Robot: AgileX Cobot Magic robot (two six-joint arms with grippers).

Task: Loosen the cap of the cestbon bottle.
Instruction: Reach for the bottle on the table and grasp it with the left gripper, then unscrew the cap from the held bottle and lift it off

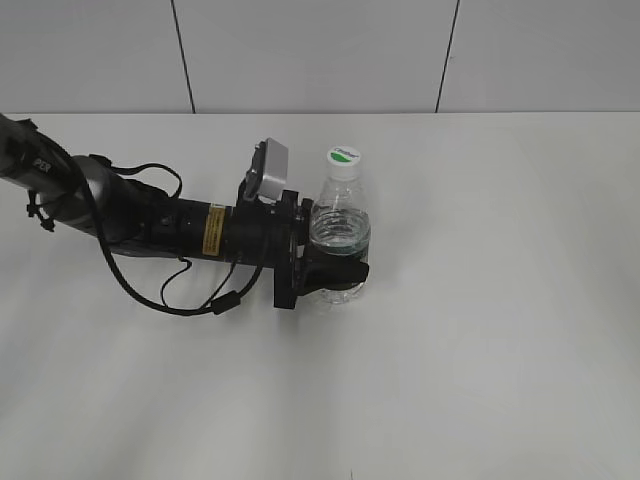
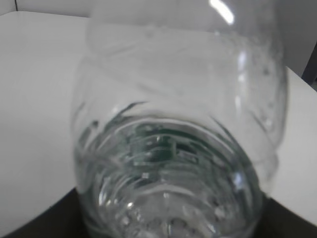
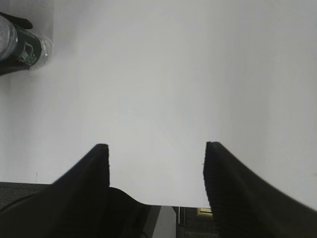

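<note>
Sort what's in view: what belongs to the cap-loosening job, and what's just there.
Belongs to the job:
- cestbon bottle, upright, gripped by the left gripper
- cap, on the bottle
- right gripper, open, away from the bottle

Just there:
- white table
- panelled wall

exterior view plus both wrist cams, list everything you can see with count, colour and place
cestbon bottle: one, clear plastic with a dark green label band, upright near the middle of the table, held at its lower body
cap: one, white with a green mark on top, on the bottle's neck
table: one, white, under everything
wall: pale panels with dark seams, behind the table
cable: one, black, looping along the left arm
left pincer: one, black, reaching in from the left, closed around the bottle
right pincer: one, black, fingers apart over bare table, seen only in the right wrist view
</note>
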